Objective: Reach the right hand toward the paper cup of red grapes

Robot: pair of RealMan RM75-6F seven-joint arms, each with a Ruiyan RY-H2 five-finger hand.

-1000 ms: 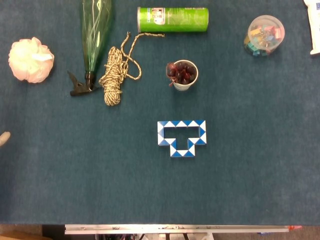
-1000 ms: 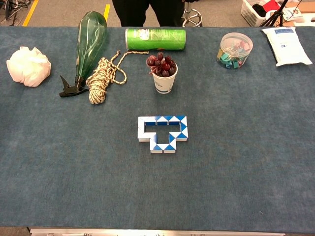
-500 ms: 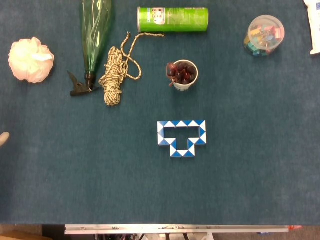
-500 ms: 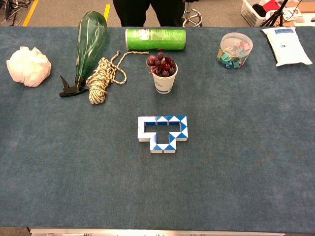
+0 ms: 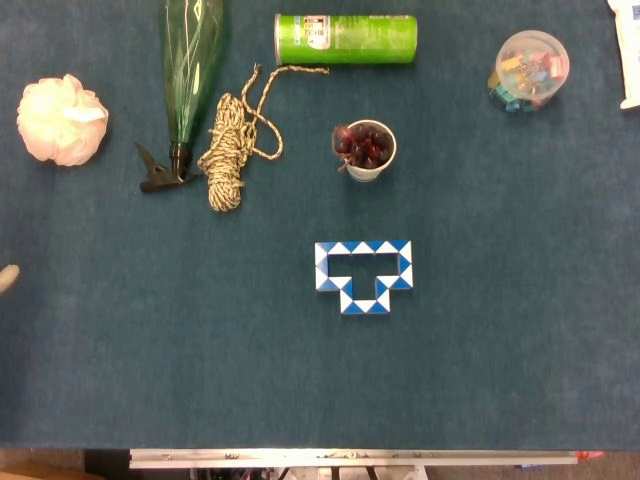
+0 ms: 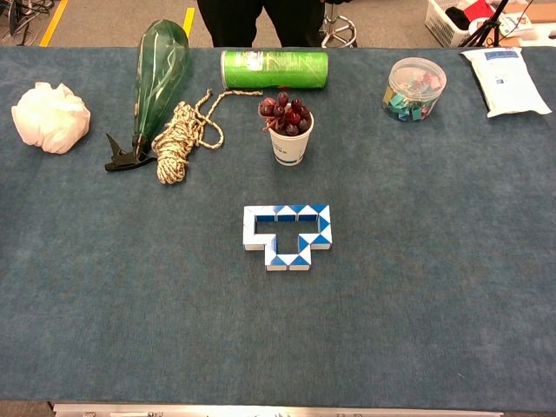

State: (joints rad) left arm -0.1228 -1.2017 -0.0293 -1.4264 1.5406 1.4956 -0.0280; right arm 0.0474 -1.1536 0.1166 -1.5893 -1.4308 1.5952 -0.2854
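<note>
A white paper cup of red grapes [image 5: 369, 150] stands upright behind the table's middle, and the chest view shows the cup of grapes [image 6: 289, 139] heaped above its rim. Nothing touches it. A pale tip, apparently of my left hand [image 5: 6, 277], pokes in at the far left edge of the head view; how its fingers lie is hidden. My right hand shows in neither view.
A blue and white snake puzzle [image 5: 364, 275] lies just in front of the cup. Behind the cup lies a green canister [image 5: 346, 39]. Left of it are a rope coil [image 5: 229, 150], a green spray bottle [image 5: 187, 70] and a white pouf [image 5: 61, 119]. A clip tub [image 5: 529, 70] sits at the back right.
</note>
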